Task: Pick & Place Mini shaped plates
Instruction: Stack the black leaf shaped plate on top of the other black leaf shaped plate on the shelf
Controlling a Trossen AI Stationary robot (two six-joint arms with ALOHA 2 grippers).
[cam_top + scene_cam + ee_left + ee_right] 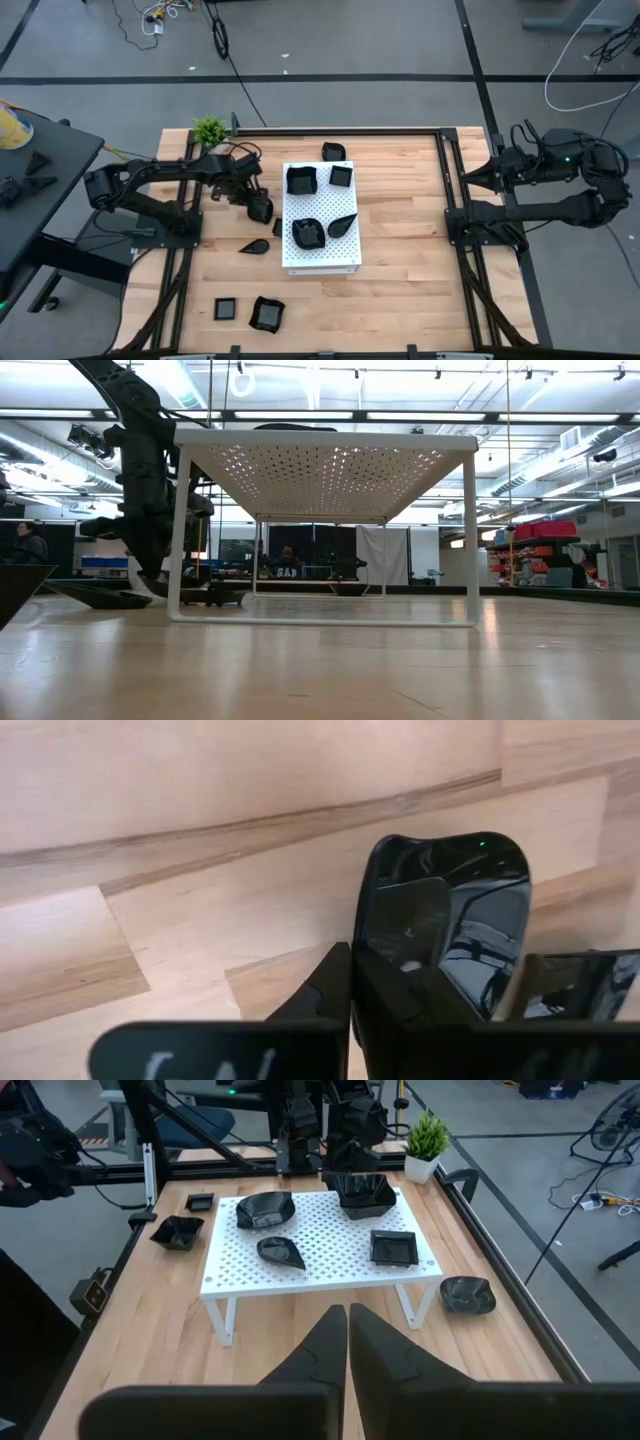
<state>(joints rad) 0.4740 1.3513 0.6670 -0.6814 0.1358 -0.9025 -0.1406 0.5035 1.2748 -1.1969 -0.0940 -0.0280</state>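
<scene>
My left gripper (259, 210) is down on the pale, grained wood table (400, 290), just off the left edge of the white perforated board (320, 262). Its jaws have closed to a thin gap on the rim of a small glossy black dish (445, 910); in my left wrist view that dish has rounded corners and a mirror-like glaze that reflects the room, and my dark fingers (330, 995) pinch one side of it. I cannot tell whether the dish is lifted clear of the wood or resting on it.

The board is a flat metal sheet dotted with fine holes, standing on thin white legs. On it sit four mini plates: a wavy-edged one (301, 180) and a square one (341, 176) at its far end, another wavy-edged one (308, 233) and a pointed leaf shape (342, 226) nearer its middle.

Off the board, a rounded-square dish (333, 152) lies just beyond its far edge, and a leaf-shaped dish (254, 246) lies on the wood beside its left edge. Well apart from the board's near-left corner are a flat square dish (227, 309) and a crinkled wavy one (266, 314).

My right gripper (347, 1342) waits well to the right of the board, above the table's right edge, fingers pressed together on nothing.
</scene>
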